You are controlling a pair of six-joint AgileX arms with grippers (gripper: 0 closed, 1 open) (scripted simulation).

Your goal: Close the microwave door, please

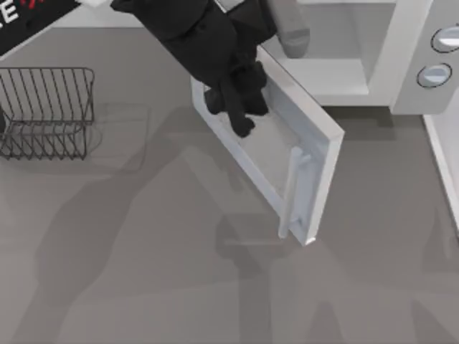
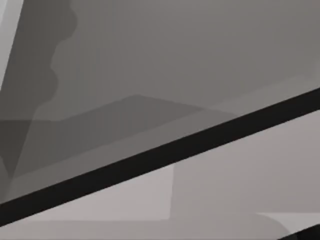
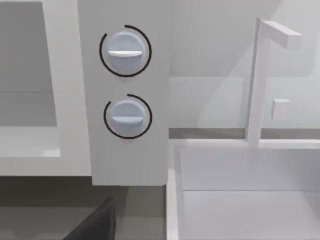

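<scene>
The microwave door [image 1: 276, 154] stands partly open, swung out over the tabletop [image 1: 143, 272] from the microwave [image 1: 401, 64] at the far right edge. I judge it a rigid, light, hinged panel: it will not flex, and it will swing freely under a steady push. Its smooth white face and window pane look slippery, so a pad may slide along it. The slim bar handle [image 1: 290, 193] sits on the outer face near the free edge. That end gives the most leverage, and I rate a push on the outer face there as the best contact. No clamping is needed.

My left gripper [image 1: 240, 107] hangs over the hinge end of the door, at or just beside its upper edge. I cannot tell whether it touches the panel, nor whether its fingers are apart or together. The left wrist view shows grey surfaces crossed by a dark band, and I cannot identify it.

My right arm is parked. Its wrist view faces the two knobs [image 3: 125, 50] on the side panel, with a white sink [image 3: 240, 190] and faucet [image 3: 257, 80] beside the appliance.

The tabletop is flat, matte grey. A dark wire rack [image 1: 46, 111] sits near its left edge, well apart from the door.
</scene>
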